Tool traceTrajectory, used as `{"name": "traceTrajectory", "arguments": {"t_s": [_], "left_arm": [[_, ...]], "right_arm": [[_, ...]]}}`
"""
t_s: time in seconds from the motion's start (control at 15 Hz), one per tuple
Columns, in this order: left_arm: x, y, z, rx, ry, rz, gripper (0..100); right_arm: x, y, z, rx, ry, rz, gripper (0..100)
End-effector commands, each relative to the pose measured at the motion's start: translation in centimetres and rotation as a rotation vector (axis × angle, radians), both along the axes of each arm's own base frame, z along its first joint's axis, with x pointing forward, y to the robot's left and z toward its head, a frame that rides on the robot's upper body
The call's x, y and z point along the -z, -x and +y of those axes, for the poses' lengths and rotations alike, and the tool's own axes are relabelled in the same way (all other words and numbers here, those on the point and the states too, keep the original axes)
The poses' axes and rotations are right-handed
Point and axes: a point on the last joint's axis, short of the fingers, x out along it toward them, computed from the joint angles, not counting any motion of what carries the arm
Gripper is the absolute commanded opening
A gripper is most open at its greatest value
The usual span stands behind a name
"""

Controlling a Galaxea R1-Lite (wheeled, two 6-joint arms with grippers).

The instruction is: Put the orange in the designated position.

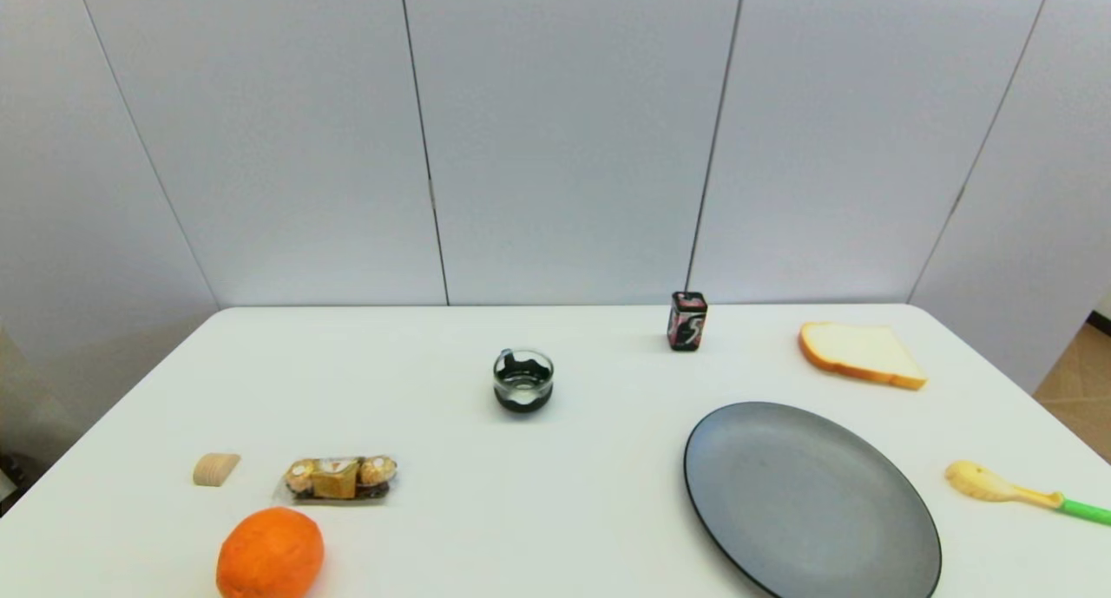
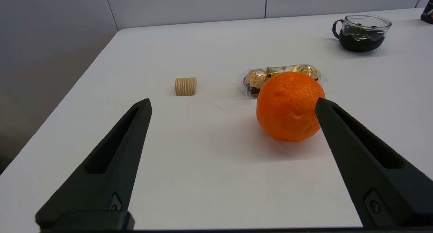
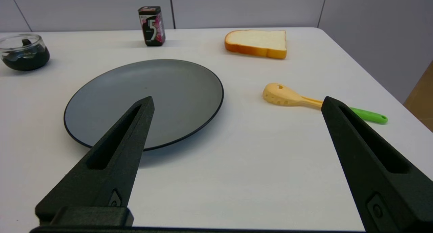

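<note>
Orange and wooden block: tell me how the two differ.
The orange is round and bright orange with dimpled skin; the wooden block is a pale tan piece with ridged lines across it. The orange is much larger than the block. The orange lies nearer the robot's edge of the table; the block sits slightly farther back. Both rest on the robot's left side, untouched by any claw.

I count one orange, one plate, one glass cup, one bread slice, one spoon, one chocolate pack, one wooden block, one gum box.
</note>
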Motion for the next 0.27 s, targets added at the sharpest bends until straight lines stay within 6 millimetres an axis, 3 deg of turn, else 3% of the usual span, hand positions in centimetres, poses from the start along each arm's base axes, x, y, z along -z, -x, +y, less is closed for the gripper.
{"name": "traceTrajectory", "arguments": {"t_s": [0.07,0.27], "left_arm": [[0.0,0.0,0.0,0.001,0.0,0.0,100],[0.0,0.0,0.0,0.001,0.0,0.0,100]], "right_arm": [[0.0,0.0,0.0,0.002,-0.007,-0.001,100],[0.0,0.0,0.0,0.002,-0.007,-0.001,100]]}}
